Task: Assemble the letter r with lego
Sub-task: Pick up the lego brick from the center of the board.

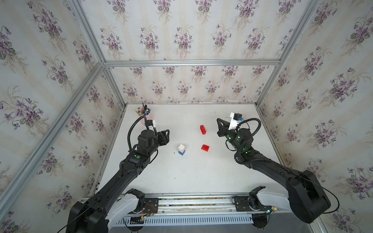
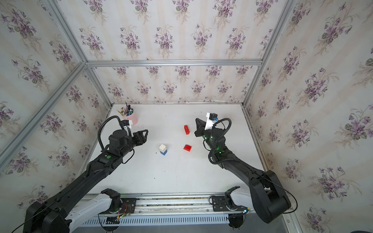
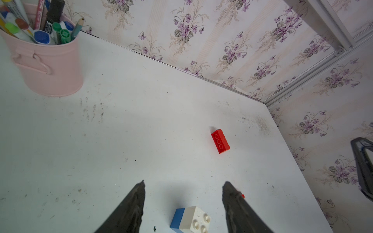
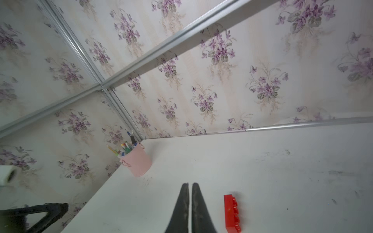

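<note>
A white brick (image 1: 181, 147) sits stacked on a blue brick (image 1: 181, 153) near the table's middle, studs up; both show in the left wrist view, white (image 3: 196, 218) and blue (image 3: 177, 218). The long red brick (image 1: 203, 129) (image 2: 186, 129) lies on its side farther back. The short red brick (image 1: 205, 147) (image 2: 187, 147) lies right of the stack. My left gripper (image 1: 166, 134) (image 3: 183, 182) hangs open and empty, left of the stack. My right gripper (image 1: 218, 121) (image 4: 189, 184) is shut on nothing, just right of the long red brick (image 4: 232, 213).
A pink cup of pens (image 1: 145, 118) (image 3: 46, 66) stands at the back left corner, behind my left arm. Wallpapered walls with aluminium rails enclose the white table (image 1: 191, 173) on three sides. A metal rail (image 1: 193, 201) runs along the front edge.
</note>
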You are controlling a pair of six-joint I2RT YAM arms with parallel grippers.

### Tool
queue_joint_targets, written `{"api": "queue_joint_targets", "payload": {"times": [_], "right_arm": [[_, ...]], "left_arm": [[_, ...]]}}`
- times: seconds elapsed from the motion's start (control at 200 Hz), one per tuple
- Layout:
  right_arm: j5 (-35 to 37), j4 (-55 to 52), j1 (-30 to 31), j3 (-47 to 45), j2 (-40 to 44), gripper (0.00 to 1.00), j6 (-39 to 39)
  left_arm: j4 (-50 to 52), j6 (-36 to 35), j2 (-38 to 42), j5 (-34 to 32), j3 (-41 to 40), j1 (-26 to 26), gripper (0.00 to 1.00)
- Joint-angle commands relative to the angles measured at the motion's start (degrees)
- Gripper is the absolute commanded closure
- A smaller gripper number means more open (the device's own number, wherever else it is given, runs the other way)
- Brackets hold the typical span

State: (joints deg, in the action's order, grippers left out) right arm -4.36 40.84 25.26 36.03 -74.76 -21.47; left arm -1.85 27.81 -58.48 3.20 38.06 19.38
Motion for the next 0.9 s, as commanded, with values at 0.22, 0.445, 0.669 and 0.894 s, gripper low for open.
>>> {"api": "queue_joint_targets", "payload": {"times": [0.22, 0.445, 0.669, 0.894], "right_arm": [[-15.90, -25.87, -4.04, 20.65, -24.08, 1.00, 4.76], [-9.80, -39.39, -3.17, 36.12, -36.22, 0.18, 11.14], [-11.09, -45.36, -2.94, 45.01, -43.64, 0.25, 13.52], [-8.18, -49.05, -1.20, 48.62, -47.41, 0.36, 15.97]], "left_arm": [[1.96, -2.85, -5.03, -0.10, 3.89, 1.72, 0.38], [0.25, -1.45, -6.03, -0.06, 1.76, 1.80, 0.38], [-0.50, -1.34, -7.85, 0.14, 1.40, 1.81, 0.38], [-0.16, -1.97, -8.55, -0.54, 1.23, 1.76, 0.38]]}}
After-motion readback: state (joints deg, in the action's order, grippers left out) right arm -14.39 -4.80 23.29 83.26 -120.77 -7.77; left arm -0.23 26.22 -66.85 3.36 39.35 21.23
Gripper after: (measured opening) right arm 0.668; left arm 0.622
